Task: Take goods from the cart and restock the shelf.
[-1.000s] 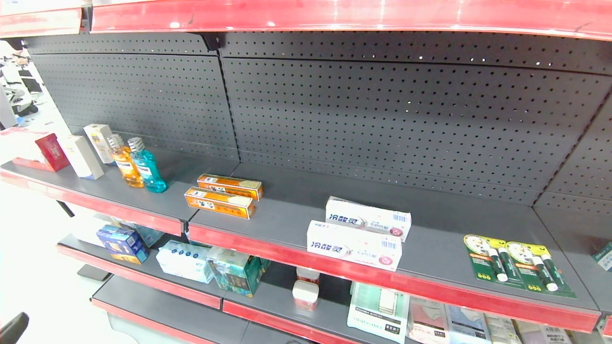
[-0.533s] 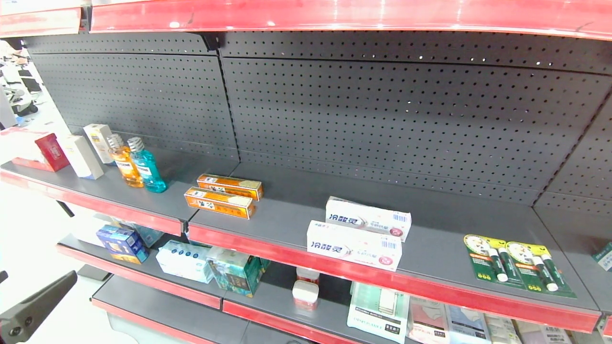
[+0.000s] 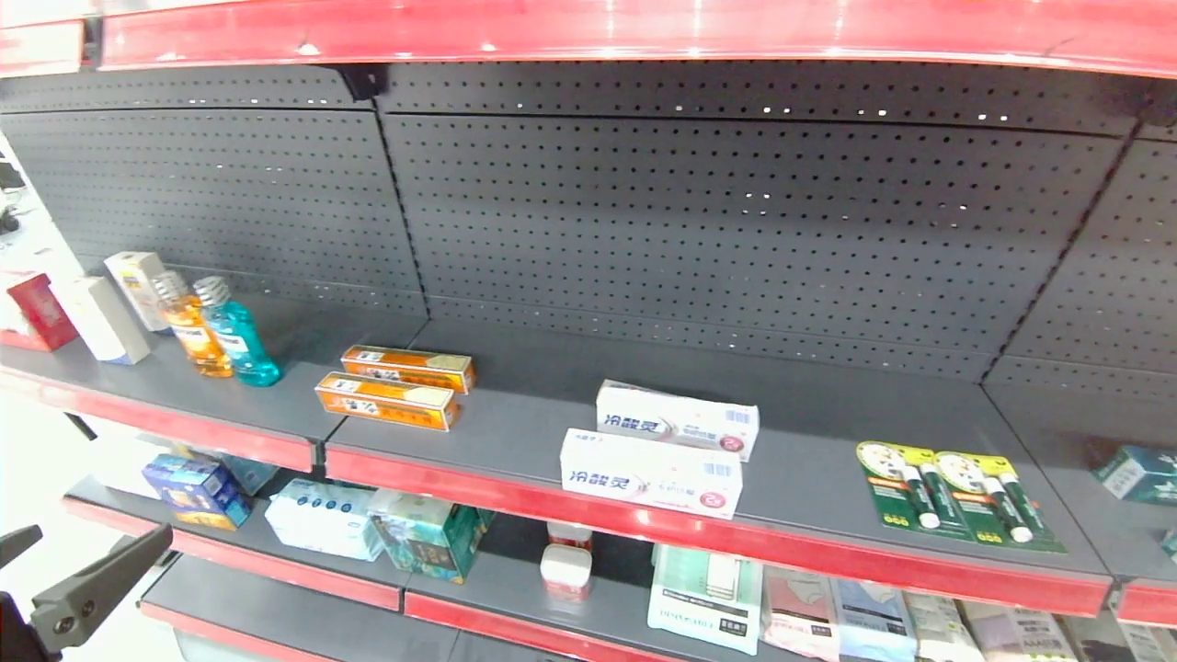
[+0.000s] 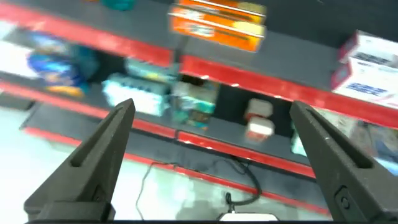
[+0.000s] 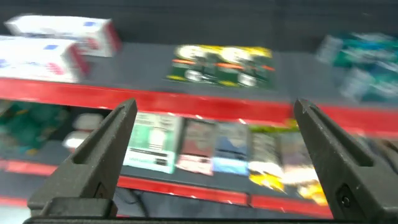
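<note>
1. Head view: the shelf [image 3: 828, 432] stands straight ahead. Its middle board carries two white boxes [image 3: 651, 473] at the front lip, orange boxes [image 3: 386, 402] to their left and carded tubes [image 3: 956, 483] to their right, with bare board behind them.
2. A placing reach over the lip could nudge the front white box, which sits right at the edge, and tip it off.
3. The left hand [image 3: 101, 533] hangs low on the left, below the middle board. If it rises straight up, it might catch the red lip [image 3: 230, 444].
4. Its fingers are spread wide and hold nothing.
5. The right hand [image 5: 214, 102] is also spread and empty. It faces the carded tubes and what seem to be teal boxes [image 5: 364, 62]; blur makes those uncertain.
</note>
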